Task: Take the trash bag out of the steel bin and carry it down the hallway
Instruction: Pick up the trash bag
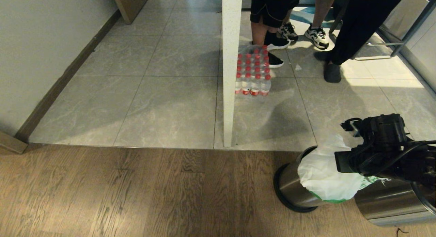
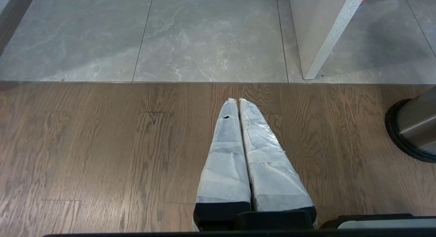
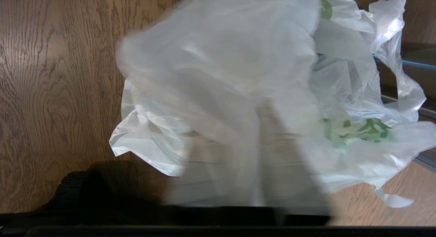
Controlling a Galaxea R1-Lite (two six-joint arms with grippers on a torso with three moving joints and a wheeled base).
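Right claw (image 1: 344,162) at bag (image 1: 323,175) over bin (image 1: 289,187), grip state unclear. Advice: pinch a handle, lift straight.

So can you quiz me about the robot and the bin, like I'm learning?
1. True or false: the trash bag lies far away from the steel bin.
2. The caps on the bottle pack are: A red, B blue, C green.
3. Which tool is up at the bin, left or right?

Key:
1. False, it bulges out of the bin's mouth.
2. A.
3. The right tool. The left tool hangs shut over the wooden floor.
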